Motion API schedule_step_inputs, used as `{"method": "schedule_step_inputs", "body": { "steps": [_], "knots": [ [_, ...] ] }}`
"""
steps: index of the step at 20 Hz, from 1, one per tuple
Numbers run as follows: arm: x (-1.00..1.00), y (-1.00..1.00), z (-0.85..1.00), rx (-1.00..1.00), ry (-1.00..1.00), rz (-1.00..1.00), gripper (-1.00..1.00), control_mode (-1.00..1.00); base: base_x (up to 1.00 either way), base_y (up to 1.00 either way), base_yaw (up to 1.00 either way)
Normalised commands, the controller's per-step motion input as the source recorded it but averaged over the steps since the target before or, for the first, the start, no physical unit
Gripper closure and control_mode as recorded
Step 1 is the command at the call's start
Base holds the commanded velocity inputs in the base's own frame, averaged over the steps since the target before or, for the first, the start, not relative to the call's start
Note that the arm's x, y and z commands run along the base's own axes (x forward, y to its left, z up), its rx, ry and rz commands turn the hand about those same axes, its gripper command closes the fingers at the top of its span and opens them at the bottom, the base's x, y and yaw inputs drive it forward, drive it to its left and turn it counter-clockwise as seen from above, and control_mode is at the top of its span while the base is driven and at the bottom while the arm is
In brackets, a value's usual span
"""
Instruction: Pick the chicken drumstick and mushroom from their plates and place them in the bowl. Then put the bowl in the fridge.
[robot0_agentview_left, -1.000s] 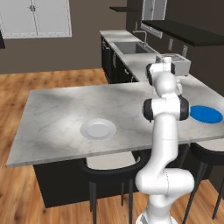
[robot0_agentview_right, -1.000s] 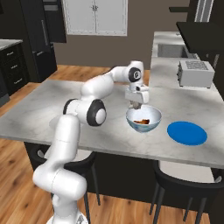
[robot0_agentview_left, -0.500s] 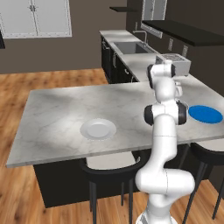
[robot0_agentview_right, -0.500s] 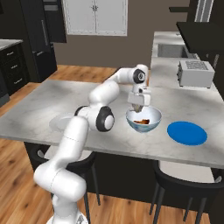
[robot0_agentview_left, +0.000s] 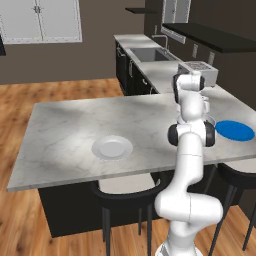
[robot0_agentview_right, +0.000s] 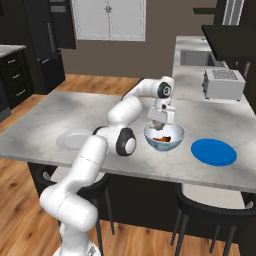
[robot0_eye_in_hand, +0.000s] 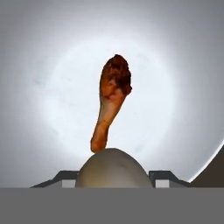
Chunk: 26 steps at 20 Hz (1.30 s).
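below the pincer (robot0_agentview_right: 159, 121), drumstick (robot0_eye_in_hand: 112, 99) inside bowl (robot0_agentview_right: 165, 141)

Your gripper (robot0_agentview_right: 158, 123) is hanging directly above the bowl (robot0_agentview_right: 164, 138), whose rim is walling the space beneath it. Inside, the chicken drumstick (robot0_eye_in_hand: 110, 99) is occupying the centre, leaving bare floor on both sides. The blue plate (robot0_agentview_right: 214, 152) is lying just beside; the toaster (robot0_agentview_right: 223, 83) is blocking the table's far edge.
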Motion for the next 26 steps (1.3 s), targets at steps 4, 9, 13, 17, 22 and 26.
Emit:
{"method": "schedule_step_inputs", "body": {
  "steps": [4,9,13,17,22,26],
  "knots": [
    [-0.41,0.18,-0.13,-0.04,-0.28,0.00,1.00,-1.00,0.00,0.00,0.00],
    [-0.49,0.28,-0.13,-0.07,-0.37,0.00,1.00,-1.00,0.00,0.00,0.00],
    [-0.53,0.24,-0.26,-0.12,-0.38,0.00,1.00,-1.00,0.00,0.00,0.00],
    [-0.54,0.30,-0.44,-0.19,-0.36,0.00,1.00,-1.00,0.00,0.00,0.00],
    [-0.47,0.28,-0.50,-0.24,-0.38,0.00,1.00,-1.00,0.00,0.00,0.00],
    [-0.21,0.10,-0.16,-0.12,-0.24,0.00,1.00,-1.00,0.00,0.00,0.00]
  ]
}}
